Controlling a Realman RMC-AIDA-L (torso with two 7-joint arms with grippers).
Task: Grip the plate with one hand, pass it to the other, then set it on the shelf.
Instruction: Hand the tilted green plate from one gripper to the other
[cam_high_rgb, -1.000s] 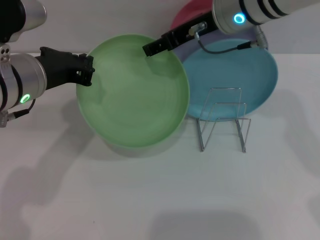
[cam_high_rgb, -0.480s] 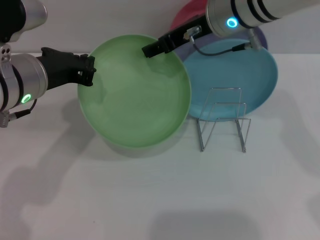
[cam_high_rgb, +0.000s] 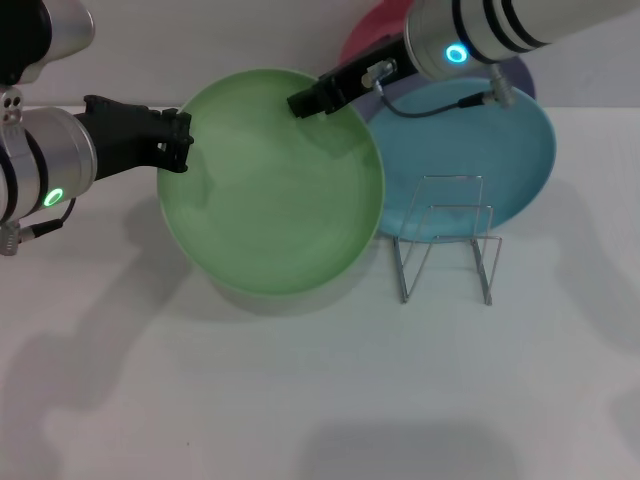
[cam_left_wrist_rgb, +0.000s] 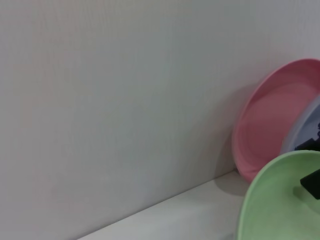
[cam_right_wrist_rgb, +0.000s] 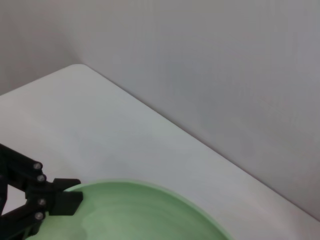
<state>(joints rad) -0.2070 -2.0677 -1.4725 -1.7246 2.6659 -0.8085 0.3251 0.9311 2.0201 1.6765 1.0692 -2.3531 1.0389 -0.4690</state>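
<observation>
Counter (cam_high_rgb: 320, 400) is seen below green plate (cam_high_rgb: 270, 185), held aloft beside the shelf (cam_high_rgb: 447, 238). Plate's left rim is clamped by left gripper (cam_high_rgb: 178, 140); far rim is met by right gripper (cam_high_rgb: 300, 103), closure unclear.

Left arm enters from the left, its silver-grey cuff lit green; the left gripper (cam_high_rgb: 180, 140) reaches rightward with fingers closed on the plate (cam_high_rgb: 270, 195) rim. Right arm enters from the upper right, striped cuff lit blue; the right gripper (cam_high_rgb: 303, 103) slants down-left, its tip at the plate's far rim, finger state indiscernible.
</observation>
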